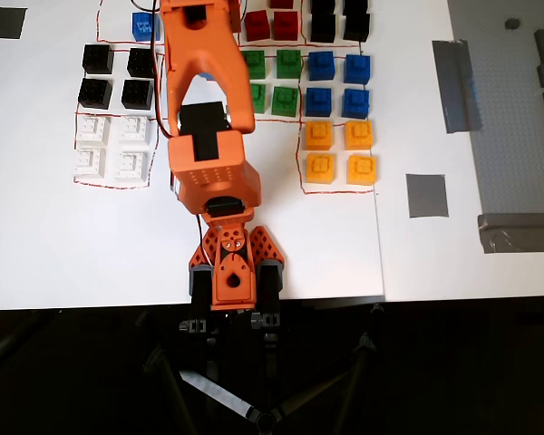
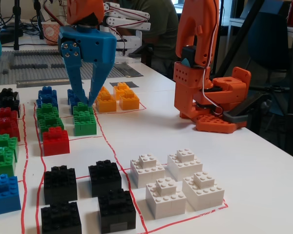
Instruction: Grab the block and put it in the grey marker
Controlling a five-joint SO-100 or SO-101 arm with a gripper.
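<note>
Gripper (image 2: 86, 95), blue, hangs fingers-down with the two fingertips together, nothing between them; tips sit just above the back of a green block (image 2: 84, 119) and beside the blue blocks (image 2: 47, 95). The overhead view hides the gripper under the orange arm (image 1: 204, 109), so its state reads only from the fixed view.

In the fixed view a red block (image 2: 55, 140) lies on the table in front of and to the left of the gripper tips, near but apart from them, close to the green block's left front corner. It sits upright, stud up, roughly square in plan, so no long axis can be told; its edges run about parallel to the neighbouring rows.

The overhead view shows the grey marker (image 1: 426, 195), a flat square on the white table (image 1: 281, 245), well to the right of the orange-yellow blocks (image 1: 340, 152). Red blocks (image 1: 272, 24) there show only at the top edge.
</note>
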